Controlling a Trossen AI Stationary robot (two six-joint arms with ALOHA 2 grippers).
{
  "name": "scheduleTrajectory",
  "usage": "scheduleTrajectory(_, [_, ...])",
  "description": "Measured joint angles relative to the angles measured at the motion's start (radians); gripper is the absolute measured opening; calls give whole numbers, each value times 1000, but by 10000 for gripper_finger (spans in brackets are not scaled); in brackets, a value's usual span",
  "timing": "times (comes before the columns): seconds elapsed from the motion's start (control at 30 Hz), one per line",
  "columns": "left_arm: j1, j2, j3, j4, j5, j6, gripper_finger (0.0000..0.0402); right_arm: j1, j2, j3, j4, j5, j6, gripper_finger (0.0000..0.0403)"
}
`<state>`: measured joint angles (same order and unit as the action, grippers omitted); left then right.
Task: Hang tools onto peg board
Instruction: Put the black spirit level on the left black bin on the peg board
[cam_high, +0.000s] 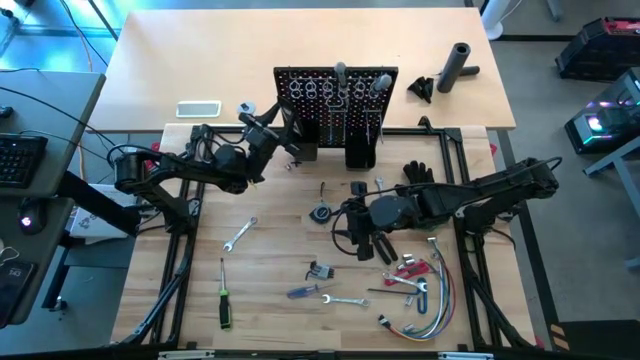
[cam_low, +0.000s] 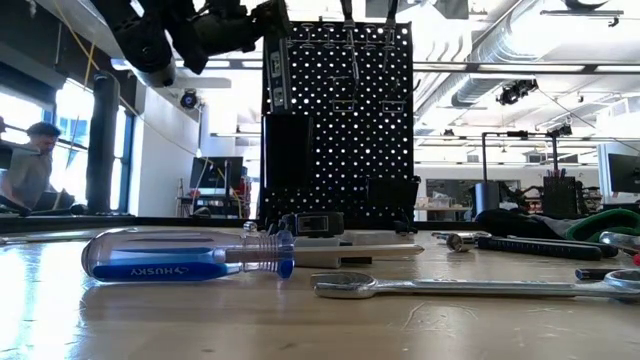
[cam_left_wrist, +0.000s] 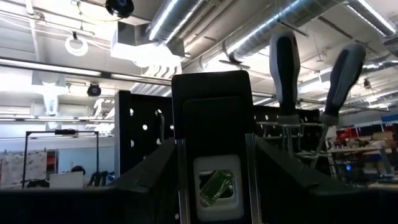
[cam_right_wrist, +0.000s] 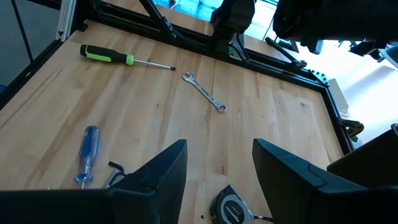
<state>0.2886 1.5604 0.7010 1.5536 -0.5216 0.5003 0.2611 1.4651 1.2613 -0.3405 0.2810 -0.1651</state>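
One blue screwdriver (cam_low: 190, 257) lettered HUSKY, right tool (cam_right_wrist: 214, 171) spread empty, left tool's (cam_high: 283, 135) grip unclear

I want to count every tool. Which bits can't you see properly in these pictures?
- High view: tools hanging on the peg board blur together, too small to name.
- Left wrist view: the held black object hides the left gripper's fingertips.
- Right wrist view: the tape measure is cut off by the edge.

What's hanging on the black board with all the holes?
On the peg board, two dark-handled tools hang in ring hooks near the top, with more metal hooks beside them. The left gripper holds a black block between its fingers, covering what lies behind.
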Motion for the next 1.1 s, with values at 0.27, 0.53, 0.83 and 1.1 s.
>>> scheduleTrajectory(0.27, [0, 0, 0, -22, -15, -1, 166, 0, 0, 0, 0, 0, 0, 181])
scheduleTrajectory(0.53, [0, 1, 0, -42, -14, -6, 166, 0, 0, 0, 0, 0, 0, 181])
scheduleTrajectory(0.83, [9, 2, -3, -92, -10, -31, 166, 0, 0, 0, 0, 0, 8, 181])
scheduleTrajectory(1.1, [39, 2, -47, -83, -4, -98, 166, 1, 0, 0, 0, -1, 11, 181])
